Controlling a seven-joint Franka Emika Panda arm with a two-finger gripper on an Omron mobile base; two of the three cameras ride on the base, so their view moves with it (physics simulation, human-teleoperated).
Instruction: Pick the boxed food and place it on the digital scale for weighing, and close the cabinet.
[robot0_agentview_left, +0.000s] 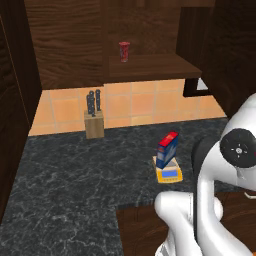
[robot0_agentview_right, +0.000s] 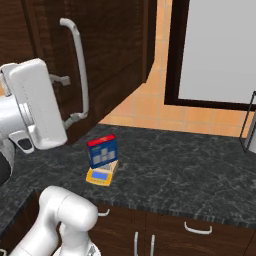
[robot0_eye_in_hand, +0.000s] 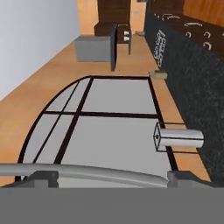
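In the left base view, a knife block (robot0_agentview_left: 94, 125) stands far left on the dark table (robot0_agentview_left: 75, 170), against the tiled wall. Above it, mid-scene, the cabinet (robot0_agentview_left: 70, 45) is open, a small red cup (robot0_agentview_left: 124, 51) on its inner shelf. Right of centre and nearer, the boxed food (robot0_agentview_left: 167, 149) stands upright on the digital scale (robot0_agentview_left: 169, 174), so that part looks done.

What remains is the cabinet door (robot0_agentview_right: 112, 55), with its slim silver handle (robot0_agentview_right: 79, 65), seen at the left of the right base view. The door should be stiff, hinged and fairly heavy; the smooth handle could slip, so pushing on the flat panel seems safer. The gripper (robot0_eye_in_hand: 111, 177) has its jaws wide apart, holding nothing.
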